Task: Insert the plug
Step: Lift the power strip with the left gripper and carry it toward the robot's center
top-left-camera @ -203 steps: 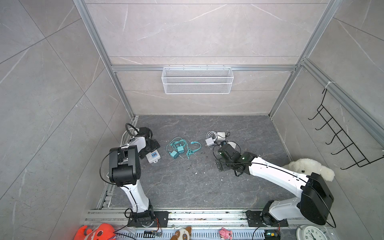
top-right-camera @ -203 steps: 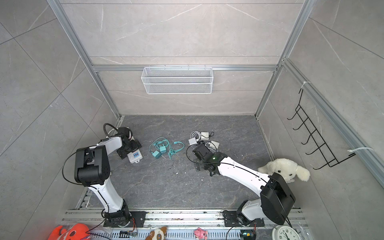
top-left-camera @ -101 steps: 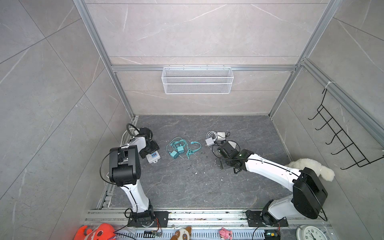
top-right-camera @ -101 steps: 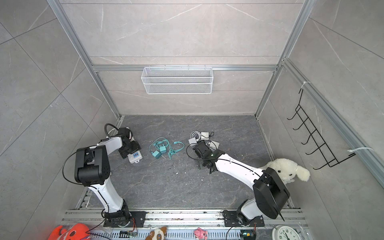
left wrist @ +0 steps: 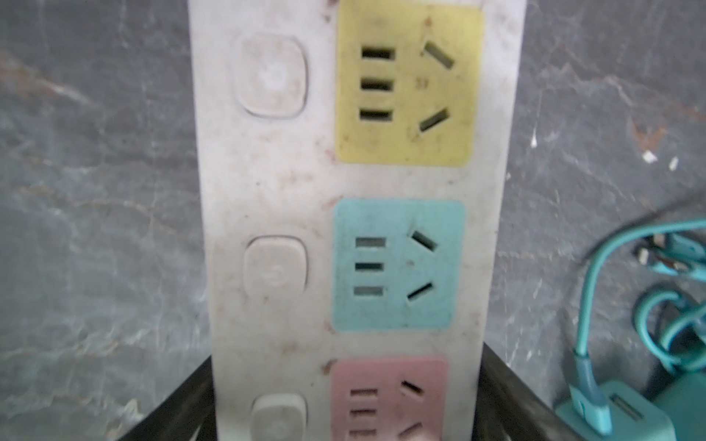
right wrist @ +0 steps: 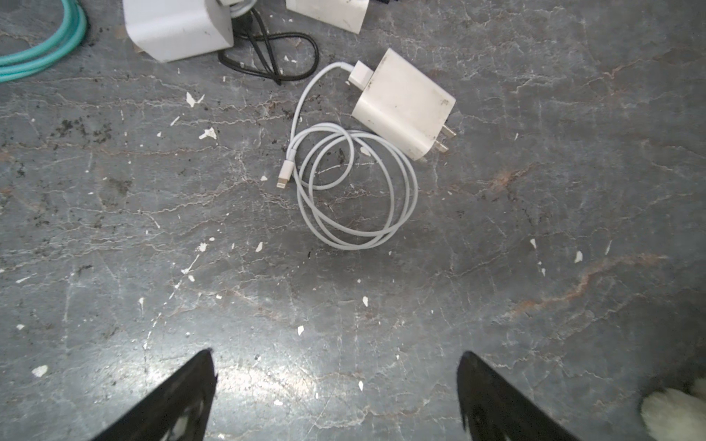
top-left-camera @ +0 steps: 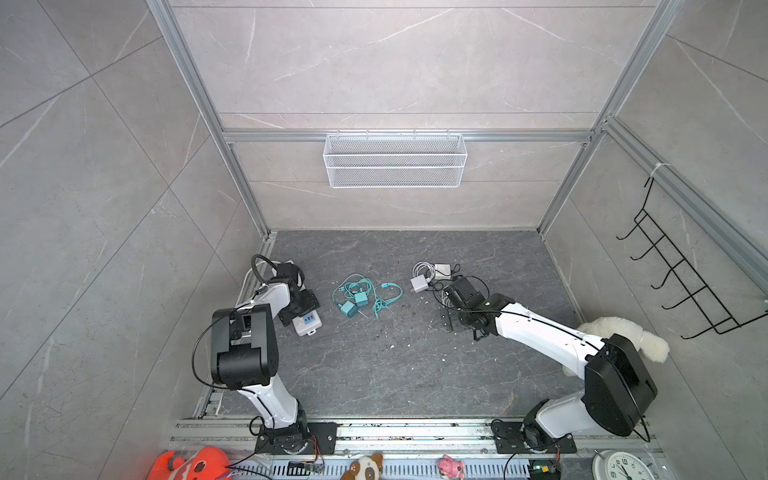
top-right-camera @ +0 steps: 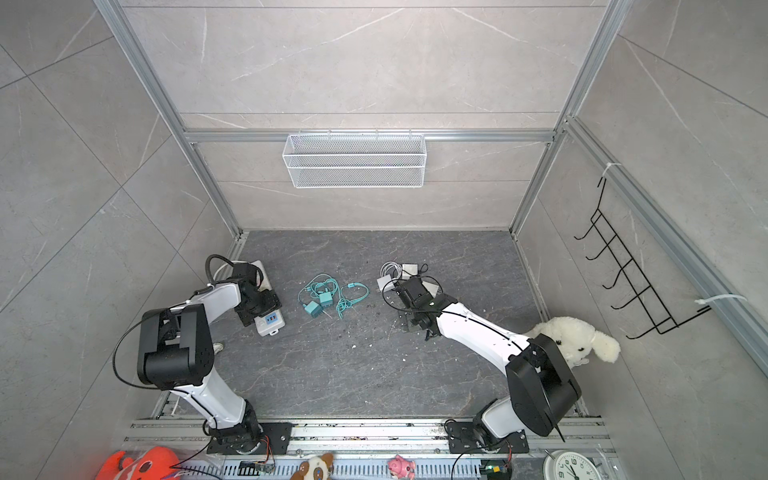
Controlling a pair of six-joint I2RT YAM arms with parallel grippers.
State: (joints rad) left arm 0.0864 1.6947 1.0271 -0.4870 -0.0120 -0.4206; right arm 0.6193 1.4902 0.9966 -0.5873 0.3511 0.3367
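The plug, a white charger [right wrist: 405, 105] with two flat prongs and its white cable [right wrist: 355, 191] coiled beside it, lies flat on the counter [right wrist: 535, 267] and nothing touches it. The right gripper [right wrist: 336, 353] hovers near it with its fingers wide apart and nothing between them. So, in my judgement, the task is at its beginning: the plug is not yet grasped, lifted or carried. The power strip [left wrist: 355, 229] lies well apart from it, on the left side. The left gripper [left wrist: 345, 366] seems clamped on the strip, one finger against each long edge. The yellow socket [left wrist: 408, 86] and the teal socket [left wrist: 397, 265] are empty. The pink socket [left wrist: 387, 399] is cut off by the frame edge. In both top views the arms cover most of the strip [top-left-camera: 308, 324] and the plug.
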